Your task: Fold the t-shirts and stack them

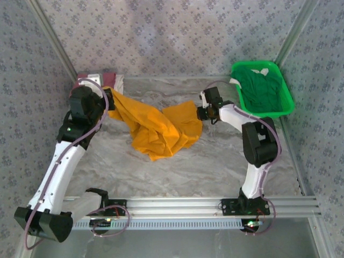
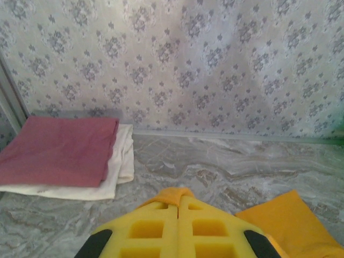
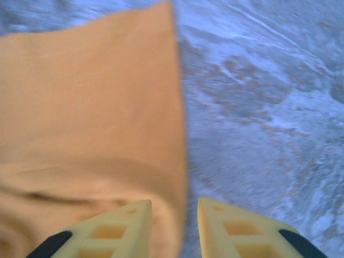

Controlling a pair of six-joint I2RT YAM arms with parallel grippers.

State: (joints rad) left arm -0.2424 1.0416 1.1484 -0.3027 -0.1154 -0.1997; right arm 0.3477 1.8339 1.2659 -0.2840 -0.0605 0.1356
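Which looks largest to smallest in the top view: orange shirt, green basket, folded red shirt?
1. Orange shirt, crumpled and spread out.
2. Green basket.
3. Folded red shirt, smallest as seen, though the left arm hides part of it.

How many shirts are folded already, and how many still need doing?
Done: the red shirt lies folded on the white shirt at the back left. In hand: the left tool pinches the orange shirt, and the right tool stands open at its edge; it is crumpled. Left: the green shirt waits in the basket.
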